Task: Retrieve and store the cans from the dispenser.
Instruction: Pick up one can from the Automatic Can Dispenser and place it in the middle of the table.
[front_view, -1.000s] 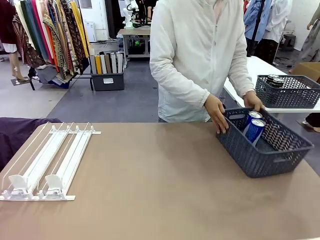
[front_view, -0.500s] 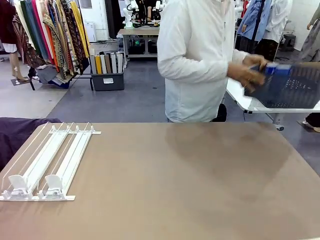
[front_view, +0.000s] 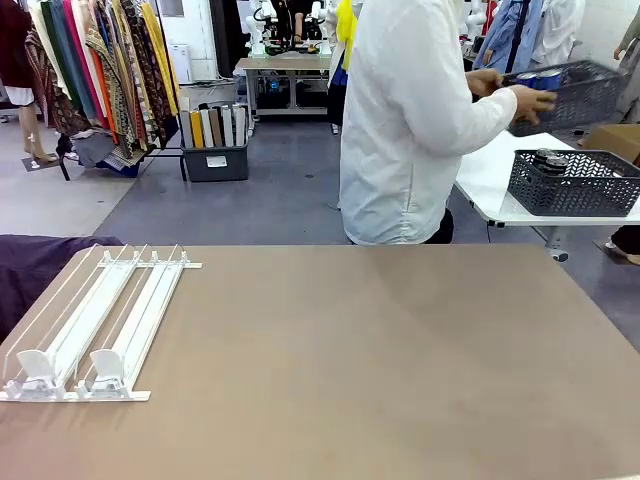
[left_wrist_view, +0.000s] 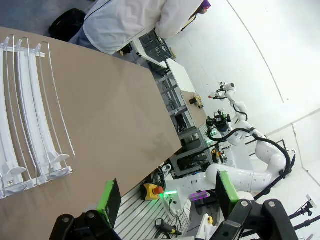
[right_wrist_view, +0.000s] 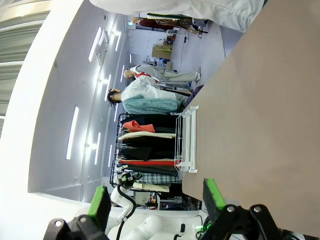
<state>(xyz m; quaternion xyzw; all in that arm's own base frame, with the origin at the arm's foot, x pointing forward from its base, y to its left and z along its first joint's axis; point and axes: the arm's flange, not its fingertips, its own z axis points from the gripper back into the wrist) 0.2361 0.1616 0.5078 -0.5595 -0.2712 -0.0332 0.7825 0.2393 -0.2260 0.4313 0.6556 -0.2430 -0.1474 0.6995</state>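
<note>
The white railed dispenser (front_view: 95, 325) lies at the table's left front with no cans in its lanes; its pusher blocks sit at the near end. It also appears in the left wrist view as the dispenser (left_wrist_view: 30, 115) and in the right wrist view as the dispenser (right_wrist_view: 186, 140). Beyond the table a person holds a dark grey basket (front_view: 572, 92) up at chest height, with a bit of blue can (front_view: 543, 78) showing at its rim. My left gripper (left_wrist_view: 167, 194) hangs open above the table. My right gripper (right_wrist_view: 156, 197) is open too, with nothing between its fingers.
A second dark grey basket (front_view: 575, 182) with black can tops (front_view: 548, 157) stands on a white side table at the far right. The person (front_view: 420, 120) stands at the far edge, turned away to the right. The brown tabletop (front_view: 360, 360) is bare beside the dispenser.
The person lifted the basket with the blue cans off the table's right side, turned away and carried it up and to the right. Neither gripper changed.
</note>
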